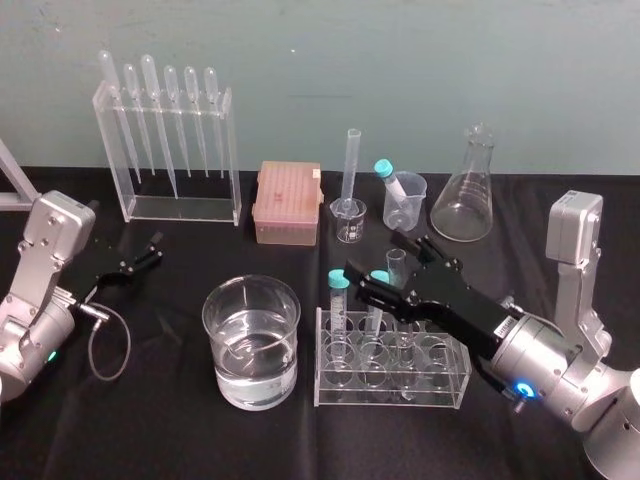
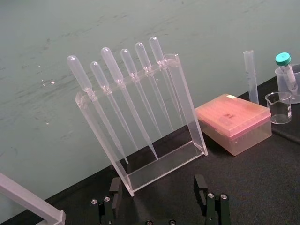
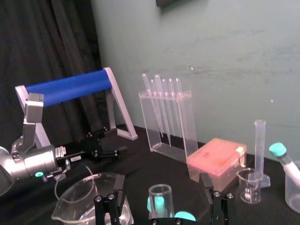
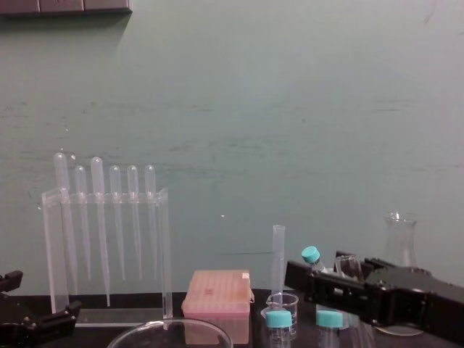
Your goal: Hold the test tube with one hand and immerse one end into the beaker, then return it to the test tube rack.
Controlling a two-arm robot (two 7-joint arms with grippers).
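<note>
The test tube (image 1: 397, 266) is a clear, uncapped glass tube standing upright in the clear test tube rack (image 1: 392, 388), right of the beaker (image 1: 251, 340). The beaker is wide, round and part full of water. My right gripper (image 1: 380, 262) reaches in from the right at the tube's top. It is open, with a finger on each side of the rim (image 3: 161, 193) and a gap to both fingers (image 3: 117, 187). Two turquoise-capped tubes (image 1: 338, 286) stand in the same rack. My left gripper (image 1: 148, 256) rests open and empty on the table at the left.
Along the back stand a pipette stand (image 1: 170, 150), a pink tip box (image 1: 288, 203), a thin graduated cylinder (image 1: 352, 165), a small beaker (image 1: 348, 221), a measuring cup (image 1: 405, 200) holding a capped tube, and a conical flask (image 1: 468, 192). A cable loop (image 1: 108, 345) lies by the left arm.
</note>
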